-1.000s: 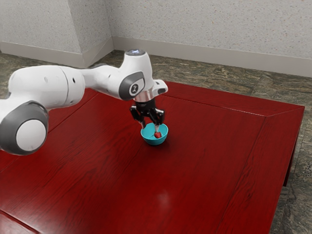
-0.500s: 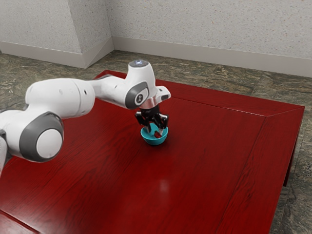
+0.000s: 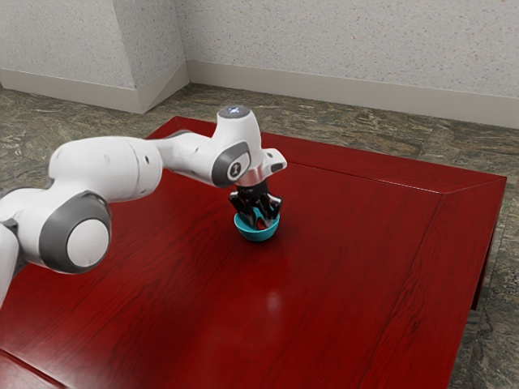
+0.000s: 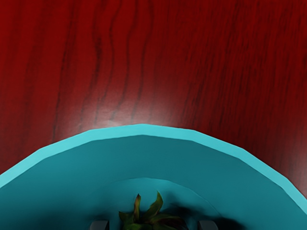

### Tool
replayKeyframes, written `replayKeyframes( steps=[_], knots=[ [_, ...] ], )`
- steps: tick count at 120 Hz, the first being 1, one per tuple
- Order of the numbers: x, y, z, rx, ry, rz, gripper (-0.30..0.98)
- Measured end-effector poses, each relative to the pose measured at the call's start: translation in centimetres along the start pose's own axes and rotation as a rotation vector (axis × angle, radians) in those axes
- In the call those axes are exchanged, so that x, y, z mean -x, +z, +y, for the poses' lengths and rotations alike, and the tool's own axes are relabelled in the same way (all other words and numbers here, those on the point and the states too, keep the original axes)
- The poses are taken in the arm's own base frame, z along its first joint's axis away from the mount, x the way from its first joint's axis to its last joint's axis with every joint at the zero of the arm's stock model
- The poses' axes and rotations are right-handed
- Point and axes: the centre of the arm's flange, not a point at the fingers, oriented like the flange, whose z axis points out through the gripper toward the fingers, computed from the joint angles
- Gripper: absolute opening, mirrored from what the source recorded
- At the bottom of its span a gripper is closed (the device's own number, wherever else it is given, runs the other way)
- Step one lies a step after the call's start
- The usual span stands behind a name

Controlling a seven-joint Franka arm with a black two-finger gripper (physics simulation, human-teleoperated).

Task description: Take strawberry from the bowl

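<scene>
In the exterior view my gripper (image 3: 259,220) reaches down into the teal bowl (image 3: 257,236), its fingers around the red strawberry (image 3: 261,224), which they partly cover. The wrist view has the gripper (image 4: 153,225) with its two dark fingertips standing apart, one on each side of the strawberry's green leaves (image 4: 151,221). Gaps show between leaves and fingertips, so the gripper is open. The bowl's rim (image 4: 144,130) curves around them, and the strawberry's red body is hidden there.
The bowl stands on a glossy dark red wooden table (image 3: 340,275). The white arm comes in from the exterior view's left, above the table. Behind the table are a stone-patterned floor and a pale wall.
My hand has moved down and toward the exterior view's right, from above the bowl's near-arm side to inside it. The bowl stands in the same spot.
</scene>
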Motion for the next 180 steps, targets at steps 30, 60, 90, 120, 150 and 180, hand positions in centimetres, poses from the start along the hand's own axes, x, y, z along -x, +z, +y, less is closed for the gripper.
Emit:
replayKeyframes(
  steps=[30,60,90,120,150,180],
  knots=[
    [0.0,0.0,0.0,-0.007,0.000,0.003,0.10],
    [0.0,-0.2,0.0,-0.021,-0.001,0.008,0.02],
    [-0.2,-3.1,0.5,-0.032,-0.004,0.035,-0.03],
    [0.7,-9.0,6.5,0.013,0.062,0.085,-0.05],
    [2.3,-6.1,13.9,0.053,0.137,0.076,-0.06],
    [3.3,-3.8,17.4,0.097,0.161,0.078,0.02]
  ],
)
